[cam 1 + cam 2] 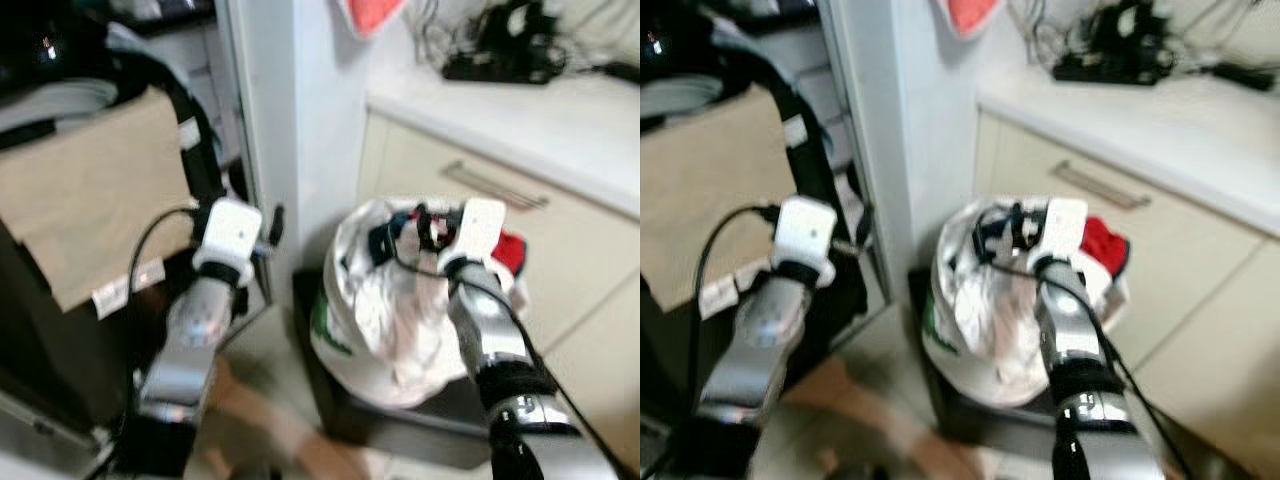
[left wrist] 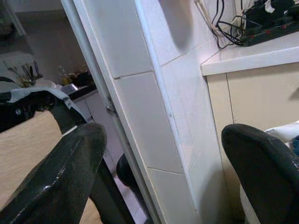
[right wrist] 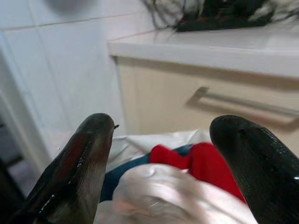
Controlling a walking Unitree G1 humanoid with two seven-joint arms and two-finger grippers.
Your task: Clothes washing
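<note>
A white laundry bag (image 1: 385,320) stuffed with clothes stands on a dark low base (image 1: 400,425) in front of the cabinet. A red garment (image 3: 205,163), a blue piece (image 3: 117,179) and pale cloth (image 3: 154,191) show at its mouth. My right gripper (image 3: 163,123) is open just above the bag's top, with nothing between its fingers; in the left eye view the right gripper (image 1: 425,225) sits at the bag's rim. My left gripper (image 2: 163,135) is open and empty, raised beside the white tiled pillar (image 1: 300,120), left of the bag.
A pale cabinet with a drawer handle (image 1: 495,185) stands behind the bag under a white counter (image 1: 540,120) that carries black cables and a power strip (image 1: 500,45). A black frame with beige board (image 1: 90,190) crowds the left. The views are blurred.
</note>
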